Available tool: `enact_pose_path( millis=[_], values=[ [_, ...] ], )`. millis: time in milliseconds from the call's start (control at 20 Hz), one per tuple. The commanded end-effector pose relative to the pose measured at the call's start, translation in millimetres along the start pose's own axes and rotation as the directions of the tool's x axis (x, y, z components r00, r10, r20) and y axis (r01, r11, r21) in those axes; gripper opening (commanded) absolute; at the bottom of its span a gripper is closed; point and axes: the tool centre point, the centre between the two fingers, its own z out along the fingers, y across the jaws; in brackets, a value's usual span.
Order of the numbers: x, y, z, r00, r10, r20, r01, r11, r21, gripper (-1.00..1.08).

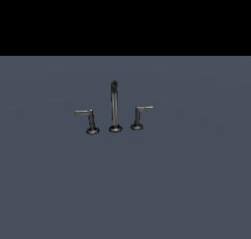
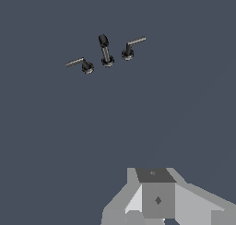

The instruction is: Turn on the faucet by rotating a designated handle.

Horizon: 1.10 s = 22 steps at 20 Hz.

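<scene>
I see the dark grey faucet [image 1: 114, 108] standing up tall. Its right handle [image 1: 138, 116], the one to turn, has a short pale bar pointing to 3 o'clock.

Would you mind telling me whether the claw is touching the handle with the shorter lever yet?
Apart. In the wrist view the claw sits at the picture's edge with a wide stretch of bare floor between it and the designated handle.

**A bare simulated scene**

No real room: a flat, featureless slate-grey floor [image 1: 125, 184] runs to a black void (no walls, no furniture). Only a small dark faucet [image 1: 114, 106] stands on it, rendered plainly.
</scene>
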Motion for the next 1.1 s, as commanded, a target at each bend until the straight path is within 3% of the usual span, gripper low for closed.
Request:
enact_pose_path(
  millis=[0,500,1050],
  values=[
    [11.6,-6.4,14.6,0.999,0.048,0.000,-0.048,0.999,0.000,-1.00],
    [72.6,-28.9,83.8,0.962,0.274,0.001,-0.274,0.962,0.000,-1.00],
    [140.0,-36.5,154.7,0.872,0.490,0.002,-0.490,0.872,-0.001,-1.00]
  ],
)
